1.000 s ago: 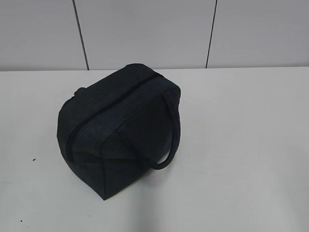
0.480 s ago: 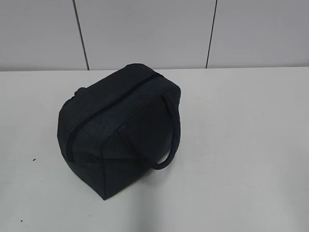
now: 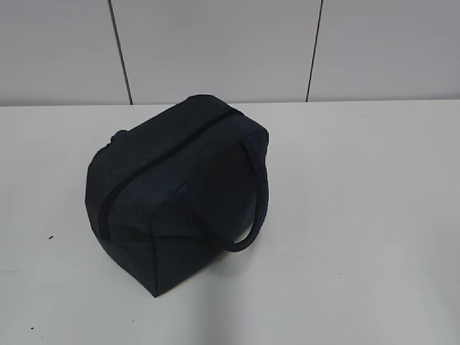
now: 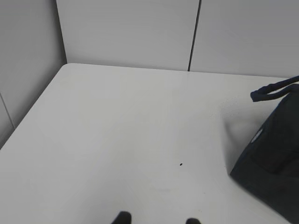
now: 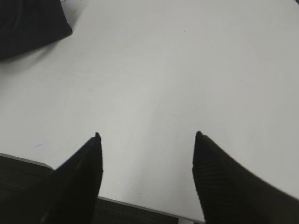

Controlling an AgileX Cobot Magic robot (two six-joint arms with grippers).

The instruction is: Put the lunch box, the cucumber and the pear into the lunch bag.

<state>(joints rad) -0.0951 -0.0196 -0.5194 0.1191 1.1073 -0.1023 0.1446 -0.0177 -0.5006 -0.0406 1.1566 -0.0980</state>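
Exterior view: lunch bag sits zipped; no food visible, so packing looks finished. Left end effector and right end effector are spread, empty.

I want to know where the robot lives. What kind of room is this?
Probably a lab or test booth: a bare white table, plain grey wall panels behind it, and only a dark lunch bag set out.

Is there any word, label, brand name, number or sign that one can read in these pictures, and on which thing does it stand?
None: no text can be read in any view.
The lunch bag shows plain dark fabric.
The table and the wall panels are blank.
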